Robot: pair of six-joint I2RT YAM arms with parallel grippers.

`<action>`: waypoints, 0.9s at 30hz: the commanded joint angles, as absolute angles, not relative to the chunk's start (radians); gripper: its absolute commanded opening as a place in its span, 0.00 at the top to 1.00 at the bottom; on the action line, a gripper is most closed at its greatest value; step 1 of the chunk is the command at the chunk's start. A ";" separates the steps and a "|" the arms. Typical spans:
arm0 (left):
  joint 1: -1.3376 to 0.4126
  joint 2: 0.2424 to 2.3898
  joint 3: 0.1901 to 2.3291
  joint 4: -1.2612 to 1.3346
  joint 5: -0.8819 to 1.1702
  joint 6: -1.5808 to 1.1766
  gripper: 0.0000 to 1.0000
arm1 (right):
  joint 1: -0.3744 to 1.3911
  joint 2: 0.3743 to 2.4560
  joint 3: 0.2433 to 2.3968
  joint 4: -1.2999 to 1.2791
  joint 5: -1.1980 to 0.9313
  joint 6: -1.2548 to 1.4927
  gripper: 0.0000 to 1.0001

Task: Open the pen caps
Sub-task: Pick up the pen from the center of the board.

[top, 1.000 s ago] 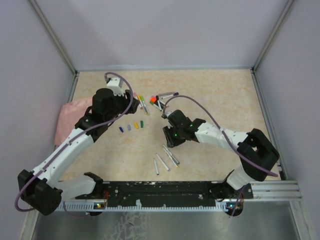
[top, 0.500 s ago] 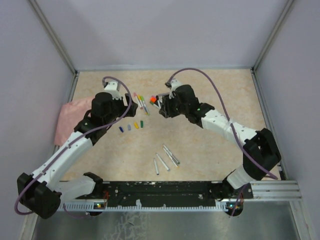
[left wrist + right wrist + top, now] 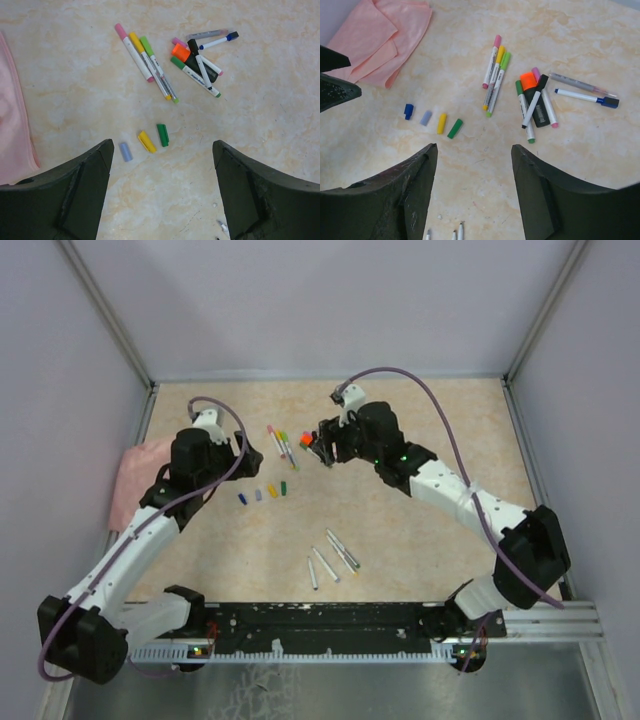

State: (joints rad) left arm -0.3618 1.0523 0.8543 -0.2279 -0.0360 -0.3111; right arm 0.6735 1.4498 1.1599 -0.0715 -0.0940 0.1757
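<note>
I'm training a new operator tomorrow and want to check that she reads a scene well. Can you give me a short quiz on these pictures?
1. True or false: four loose caps lie in a row on the table.
2. Which thing lies at the table's left edge? A) pink cloth B) sponge C) tray
3. Count the pens lying side by side between the caps and the jumbled heap.
Key: 1 true; 2 A; 3 three.
</note>
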 commanded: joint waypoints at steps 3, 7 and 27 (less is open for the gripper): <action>-0.348 1.068 0.848 -0.236 0.000 -0.334 0.15 | 0.666 1.610 1.361 -0.124 -0.112 0.136 0.39; -0.339 1.072 0.835 -0.243 0.000 -0.351 0.15 | 0.650 1.805 1.562 -0.276 -0.168 0.162 0.38; -0.293 1.124 0.851 -0.267 -0.071 -0.337 0.15 | 0.633 2.335 2.114 -0.501 -0.292 0.241 0.64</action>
State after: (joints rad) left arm -0.3000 1.1088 0.8387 -0.2832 -0.0494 -0.3435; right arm 0.6384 2.3066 2.0300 -0.4786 -0.2642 0.2199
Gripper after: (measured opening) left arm 0.853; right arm 0.376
